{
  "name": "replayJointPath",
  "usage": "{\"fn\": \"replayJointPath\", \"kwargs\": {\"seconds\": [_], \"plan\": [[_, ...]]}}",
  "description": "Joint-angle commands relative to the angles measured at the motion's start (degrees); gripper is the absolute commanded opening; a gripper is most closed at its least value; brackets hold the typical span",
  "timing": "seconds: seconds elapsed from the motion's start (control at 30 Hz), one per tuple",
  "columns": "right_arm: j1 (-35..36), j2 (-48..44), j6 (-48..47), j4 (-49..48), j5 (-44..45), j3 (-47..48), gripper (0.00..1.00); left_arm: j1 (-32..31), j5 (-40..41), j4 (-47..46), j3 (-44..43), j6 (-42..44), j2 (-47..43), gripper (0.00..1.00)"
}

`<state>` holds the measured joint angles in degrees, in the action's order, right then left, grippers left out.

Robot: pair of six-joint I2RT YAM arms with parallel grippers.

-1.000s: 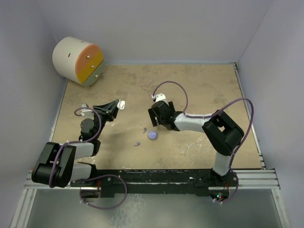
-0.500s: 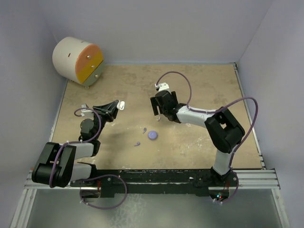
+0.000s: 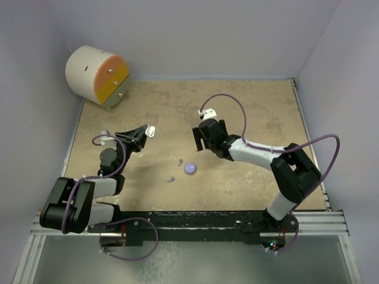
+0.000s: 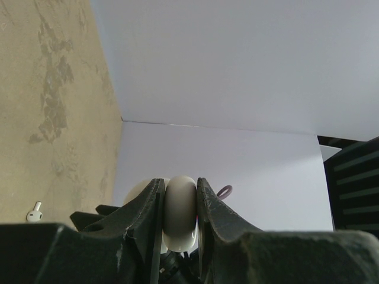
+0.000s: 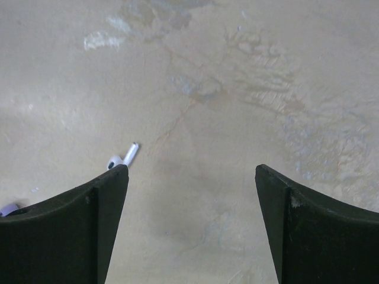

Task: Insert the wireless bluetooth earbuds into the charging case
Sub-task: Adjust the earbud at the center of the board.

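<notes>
Earbuds: none was seen seated in a case. A whitish earbud [image 5: 122, 155] lay loose on the table [image 3: 254, 106], and a lilac earbud [image 3: 180, 161] and a second lilac earbud [image 3: 171, 178] lay apart from each other near the lilac case [image 3: 190, 168]. A second whitish one could not be made out.
White case: it was held clear of the table, on edge, between the fingers of the left gripper [image 3: 144, 131]. Whether its lid was up could not be told.
Left gripper: it was pressed tight on the white case [image 4: 180, 210], with the jaws clamped against its two flat faces.
Right gripper: it was spread wide and empty. The right gripper [image 5: 192, 171] was hung above bare table, with the whitish earbud just beside its left fingertip and not between the jaws.
Step in hand: the pick-up of the whitish earbud was judged to be under way, with the white case offered as its receiver. No insertion had been made.
Next move: the open jaws would need to be shifted sideways until the whitish earbud was centred between them. They would then need to be lowered and closed gently on so small and curved a piece, which could easily be flicked away.
Risk: a closing off-centre was judged likely to push the earbud along the table rather than lift it.
</notes>
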<state>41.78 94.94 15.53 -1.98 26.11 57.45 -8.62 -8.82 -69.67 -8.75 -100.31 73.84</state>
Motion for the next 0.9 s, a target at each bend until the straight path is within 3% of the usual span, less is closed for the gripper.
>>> {"fn": "replayJointPath", "kwargs": {"seconds": [0.0,0.87], "plan": [[0.55,-2.63,2.58,1.86,-1.24,-2.36,0.89,0.54,-0.67,-4.33,-0.02,-0.50,-0.61,0.00],[0.58,7.89,2.64,1.31,-3.33,1.64,0.90,1.45,-1.37,-5.74,0.42,-0.85,0.52,0.00]]}}
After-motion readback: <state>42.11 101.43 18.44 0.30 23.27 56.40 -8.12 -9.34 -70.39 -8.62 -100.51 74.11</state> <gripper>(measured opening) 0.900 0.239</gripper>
